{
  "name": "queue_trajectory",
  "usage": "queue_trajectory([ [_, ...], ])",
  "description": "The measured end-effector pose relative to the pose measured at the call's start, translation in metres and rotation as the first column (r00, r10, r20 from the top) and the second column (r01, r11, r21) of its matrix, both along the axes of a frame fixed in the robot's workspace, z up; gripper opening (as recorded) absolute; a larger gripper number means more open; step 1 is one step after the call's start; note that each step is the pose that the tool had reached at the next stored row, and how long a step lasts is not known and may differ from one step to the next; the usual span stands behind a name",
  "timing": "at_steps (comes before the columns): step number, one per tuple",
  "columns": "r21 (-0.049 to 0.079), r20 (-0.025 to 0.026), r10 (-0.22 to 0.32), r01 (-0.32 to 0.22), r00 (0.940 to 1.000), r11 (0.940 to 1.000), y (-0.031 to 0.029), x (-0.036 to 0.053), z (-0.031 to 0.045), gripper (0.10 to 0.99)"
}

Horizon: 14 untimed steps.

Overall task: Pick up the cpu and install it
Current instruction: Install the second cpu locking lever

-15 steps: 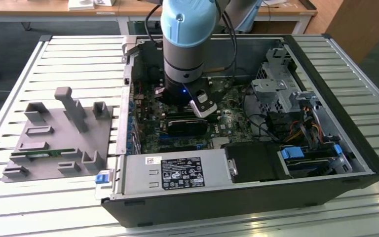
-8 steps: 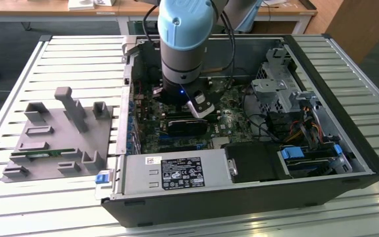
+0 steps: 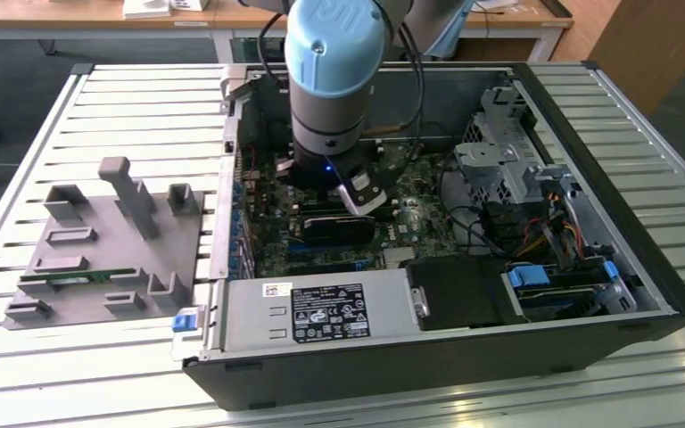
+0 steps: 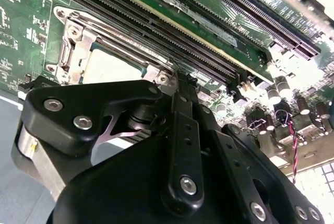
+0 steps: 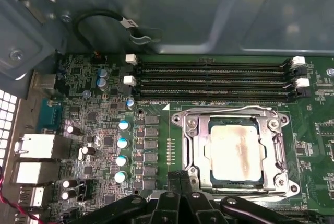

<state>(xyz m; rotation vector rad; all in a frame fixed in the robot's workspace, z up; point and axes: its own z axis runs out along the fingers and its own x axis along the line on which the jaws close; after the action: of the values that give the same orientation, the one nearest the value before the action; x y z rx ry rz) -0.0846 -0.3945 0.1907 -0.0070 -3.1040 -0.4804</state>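
Over on the exterior view's left, the grey plastic tray (image 3: 104, 259) with its upright posts sits on the slatted bench (image 3: 140, 98), a narrow green memory stick (image 3: 67, 277) lying in one of its slots. Next along, the open computer case (image 3: 438, 232) lies on its side, the motherboard (image 3: 402, 205) facing up. The arm (image 3: 333, 80) reaches straight down into it, the hand (image 3: 360, 201) low over the board. In the first wrist view the cpu (image 5: 236, 150) is sitting in its socket, silver top up, ringed by the metal retention frame (image 5: 279, 151), beside the long memory slots (image 5: 209, 80). The hand's fingertips (image 5: 180, 179) look pressed close together, holding nothing, just beside the socket's edge. In the second wrist view the cpu (image 4: 107, 70) peeks out beyond the black linkage. On the exterior view's right, drive bays and cables (image 3: 545, 236) crowd the case.
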Motion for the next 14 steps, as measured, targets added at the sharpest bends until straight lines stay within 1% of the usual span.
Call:
queue_trajectory([
  [3, 0.002, -0.0003, 0.0, 0.0, 1.0, 1.0, 0.0, -0.0007, -0.0013, 0.106],
  [7, 0.007, -0.0002, 0.0, 0.0, 1.0, 1.0, -0.0002, -0.0008, -0.0006, 0.106],
  [9, 0.01, -0.0003, 0.0, 0.0, 1.0, 1.0, -0.0003, -0.001, 0.0021, 0.106],
  [14, 0.011, -0.0003, 0.0, 0.0, 1.0, 0.9999, -0.0002, -0.0013, 0.0132, 0.106],
])
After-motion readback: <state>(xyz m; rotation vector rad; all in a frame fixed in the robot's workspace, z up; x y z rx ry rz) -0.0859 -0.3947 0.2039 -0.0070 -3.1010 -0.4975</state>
